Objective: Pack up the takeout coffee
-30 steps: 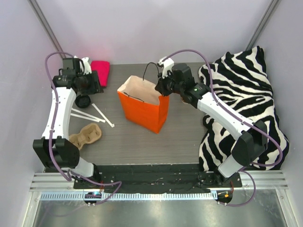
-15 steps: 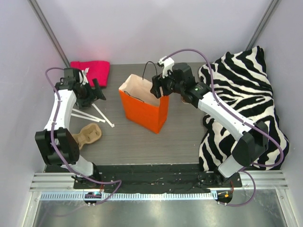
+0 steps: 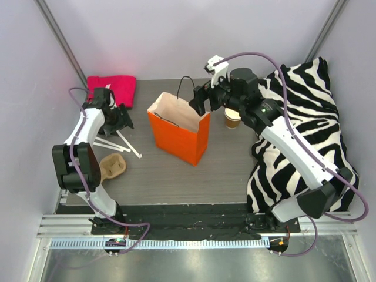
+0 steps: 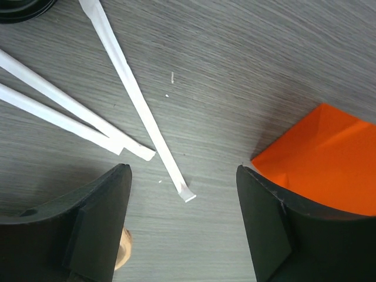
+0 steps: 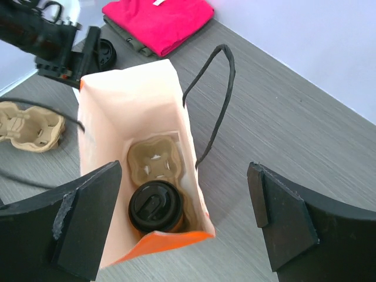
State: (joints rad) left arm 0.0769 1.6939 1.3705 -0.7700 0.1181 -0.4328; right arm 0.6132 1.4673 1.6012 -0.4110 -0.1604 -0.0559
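Kraft paper under a black lid, the takeout coffee (image 5: 154, 205) stands upright in the cup tray (image 5: 155, 157) inside the orange bag (image 5: 117, 111). The right gripper (image 5: 185, 220) hangs above it, spread wide and empty, so it should rise straight, clear of the cord handle (image 5: 226, 82). The left gripper (image 4: 182, 223), less widely open and empty, hovers over wrapped straws (image 4: 135, 100).

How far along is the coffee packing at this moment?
Done: one lidded coffee cup sits in a cup tray inside the orange bag. In hand: nothing; the right gripper hangs open over the bag, the left gripper open over straws. Possibly left: an open cup stands beside the bag.
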